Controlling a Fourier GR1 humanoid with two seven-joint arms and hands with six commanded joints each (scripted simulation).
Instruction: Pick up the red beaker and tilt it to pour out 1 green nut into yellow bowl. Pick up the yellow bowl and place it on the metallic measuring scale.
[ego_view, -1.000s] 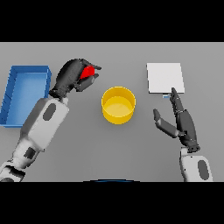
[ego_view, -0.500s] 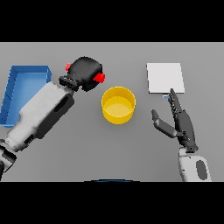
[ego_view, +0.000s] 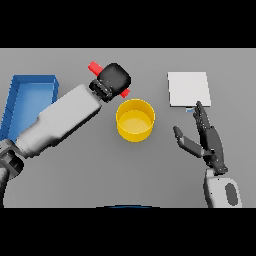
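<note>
Red beaker (ego_view: 95, 67) sits clenched in left hand (ego_view: 114, 79), just beside yellow bowl (ego_view: 135, 120).

The grey bench (ego_view: 90, 175) carries a yellow bowl (ego_view: 135, 120) near its middle, a blue tray (ego_view: 25, 100) by the left edge, and a flat metallic measuring scale (ego_view: 188, 89) toward the far right side.
</note>
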